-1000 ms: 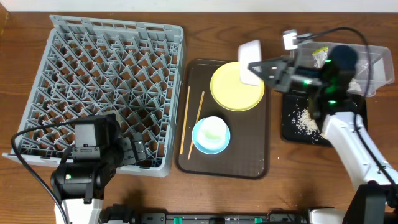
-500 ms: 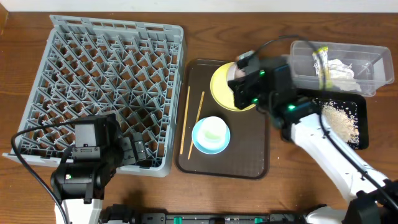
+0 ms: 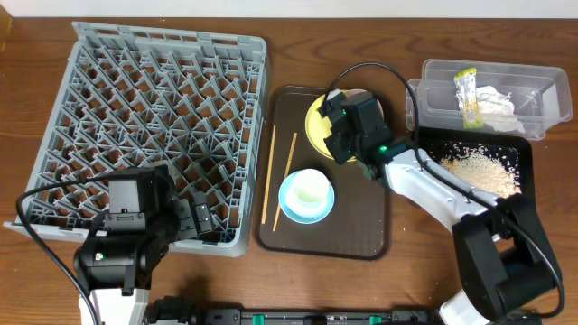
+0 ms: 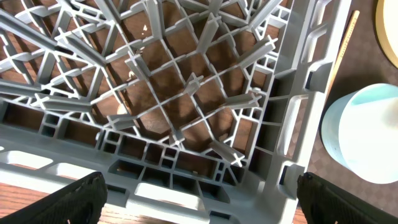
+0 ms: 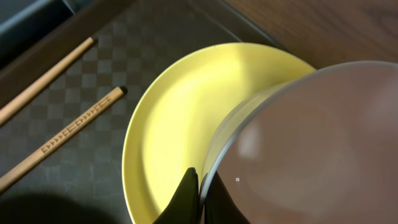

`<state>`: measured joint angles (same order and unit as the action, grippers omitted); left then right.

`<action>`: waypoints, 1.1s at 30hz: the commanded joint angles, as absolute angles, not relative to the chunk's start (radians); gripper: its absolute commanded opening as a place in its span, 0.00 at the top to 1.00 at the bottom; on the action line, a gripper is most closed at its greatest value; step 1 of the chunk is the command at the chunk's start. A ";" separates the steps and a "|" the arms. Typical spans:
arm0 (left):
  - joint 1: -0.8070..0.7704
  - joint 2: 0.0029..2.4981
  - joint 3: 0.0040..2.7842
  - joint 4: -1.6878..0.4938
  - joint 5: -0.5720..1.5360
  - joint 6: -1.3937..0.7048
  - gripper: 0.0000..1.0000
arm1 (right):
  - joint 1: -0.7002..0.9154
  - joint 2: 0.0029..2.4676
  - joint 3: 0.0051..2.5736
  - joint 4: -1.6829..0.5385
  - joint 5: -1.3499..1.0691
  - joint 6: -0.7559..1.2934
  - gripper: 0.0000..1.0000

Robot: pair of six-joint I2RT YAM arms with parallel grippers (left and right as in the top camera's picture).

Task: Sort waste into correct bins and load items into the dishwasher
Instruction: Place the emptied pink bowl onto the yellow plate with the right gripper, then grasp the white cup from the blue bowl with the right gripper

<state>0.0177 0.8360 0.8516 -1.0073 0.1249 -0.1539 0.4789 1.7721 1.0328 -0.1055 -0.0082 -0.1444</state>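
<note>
Waste sorted: wrapper (image 3: 467,90) and paper (image 3: 495,97) in clear tub (image 3: 542,99), rice scraps (image 3: 474,169) in black tray (image 3: 519,144). Grey rack (image 3: 153,117) holds nothing. Loading: right hand (image 5: 198,190) pinches rim of white bowl (image 5: 298,143) over yellow plate (image 5: 168,124); left hand (image 4: 205,199) spread above rack corner. On brown tray (image 3: 361,226), unloaded: blue bowl (image 3: 287,204), chopsticks (image 3: 290,167).

From up close, the right gripper (image 5: 199,182) has its dark fingers (image 5: 186,199) pinched on the pale rim of a bowl (image 5: 311,143) tilted over the yellow plate (image 5: 177,118), which sits on the checkered brown tray (image 5: 134,37) beside two wooden chopsticks (image 5: 68,134), with bare wooden table (image 5: 329,25) beyond.
</note>
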 commanded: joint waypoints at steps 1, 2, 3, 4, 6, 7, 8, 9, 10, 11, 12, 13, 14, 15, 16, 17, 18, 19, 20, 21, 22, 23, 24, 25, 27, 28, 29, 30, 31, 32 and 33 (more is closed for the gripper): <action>0.021 0.835 0.870 -1.010 0.128 -0.155 0.01 | 0.492 1.779 1.051 -0.095 -0.047 -0.164 0.92; 0.021 0.835 0.870 -1.010 0.128 -0.155 0.01 | 0.492 1.779 1.051 -0.099 -0.070 -0.160 0.75; 0.021 0.835 0.870 -1.010 0.128 -0.155 0.01 | 0.492 1.779 1.051 -0.103 -0.088 -0.152 0.69; 0.021 0.835 0.870 -1.010 0.128 -0.155 0.01 | 0.492 1.779 1.051 -0.112 -0.107 -0.137 0.70; 0.021 0.835 0.870 -1.011 0.128 -0.155 0.01 | 0.492 1.776 1.051 -0.131 -0.134 -0.099 0.62; 0.021 0.835 0.870 -1.013 0.128 -0.155 0.01 | 0.492 1.773 1.051 -0.143 -0.141 -0.081 0.54; 0.021 0.835 0.870 -1.013 0.128 -0.155 0.01 | 0.491 1.768 1.051 -0.154 -0.141 -0.064 0.46; 0.021 0.835 0.870 -1.013 0.128 -0.155 0.01 | 0.491 1.757 1.051 -0.166 -0.141 -0.056 0.44; 0.021 0.835 0.870 -1.013 0.128 -0.155 0.02 | 0.491 1.744 1.051 -0.174 -0.141 -0.056 0.43; 0.021 0.835 0.870 -1.013 0.128 -0.155 0.01 | 0.491 1.723 1.051 -0.180 -0.141 -0.056 0.43; 0.021 0.835 0.870 -1.013 0.128 -0.155 0.01 | 0.491 1.702 1.051 -0.185 -0.141 -0.056 0.43; 0.021 0.835 0.870 -1.013 0.128 -0.155 0.01 | 0.491 1.672 1.051 -0.192 -0.141 -0.054 0.45; 0.021 0.835 0.870 -1.013 0.128 -0.155 0.01 | 0.491 1.640 1.051 -0.200 -0.140 -0.039 0.48; 0.021 0.835 0.870 -1.013 0.128 -0.155 0.01 | 0.491 1.611 1.051 -0.207 -0.141 -0.021 0.49; 0.021 0.835 0.870 -1.013 0.128 -0.155 0.01 | 0.491 1.580 1.051 -0.218 -0.140 0.002 0.49; 0.021 0.835 0.870 -1.013 0.128 -0.155 0.01 | 0.493 1.545 1.051 -0.239 -0.141 0.031 0.49; 0.021 0.835 0.870 -1.013 0.128 -0.155 0.01 | 0.495 1.518 1.051 -0.265 -0.150 0.057 0.49; 0.021 0.835 0.870 -1.013 0.128 -0.155 0.02 | 0.498 1.491 1.051 -0.301 -0.171 0.079 0.49; 0.021 0.835 0.870 -1.013 0.128 -0.155 0.01 | 0.502 1.476 1.051 -0.338 -0.192 0.100 0.49; 0.021 0.835 0.870 -1.013 0.128 -0.155 0.01 | 0.506 1.467 1.051 -0.370 -0.209 0.115 0.49; 0.021 0.835 0.870 -1.013 0.128 -0.155 0.01 | 0.515 1.466 1.051 -0.437 -0.243 0.142 0.48; 0.021 0.835 0.870 -1.013 0.128 -0.155 0.01 | 0.522 1.470 1.050 -0.474 -0.252 0.150 0.48; 0.021 0.835 0.870 -1.013 0.128 -0.155 0.01 | 0.529 1.476 1.047 -0.509 -0.252 0.159 0.47; 0.021 0.835 0.870 -1.013 0.128 -0.155 0.01 | 0.537 1.480 1.044 -0.535 -0.251 0.164 0.48; 0.021 0.835 0.870 -1.013 0.128 -0.155 0.01 | 0.553 1.496 1.034 -0.569 -0.251 0.164 0.50; 0.021 0.835 0.870 -1.013 0.128 -0.155 0.01 | 0.561 1.509 1.030 -0.579 -0.251 0.164 0.51; 0.021 0.835 0.870 -1.013 0.128 -0.155 0.01 | 0.568 1.520 1.029 -0.588 -0.251 0.165 0.52; 0.021 0.835 0.870 -1.013 0.128 -0.155 0.01 | 0.577 1.537 1.029 -0.593 -0.249 0.179 0.53; 0.021 0.835 0.870 -1.013 0.128 -0.155 0.01 | 0.582 1.549 1.028 -0.595 -0.248 0.192 0.53; 0.021 0.835 0.870 -1.013 0.128 -0.155 0.01 | 0.590 1.576 1.028 -0.595 -0.248 0.213 0.57; 0.021 0.835 0.870 -1.013 0.128 -0.155 0.01 | 0.594 1.590 1.028 -0.595 -0.247 0.219 0.61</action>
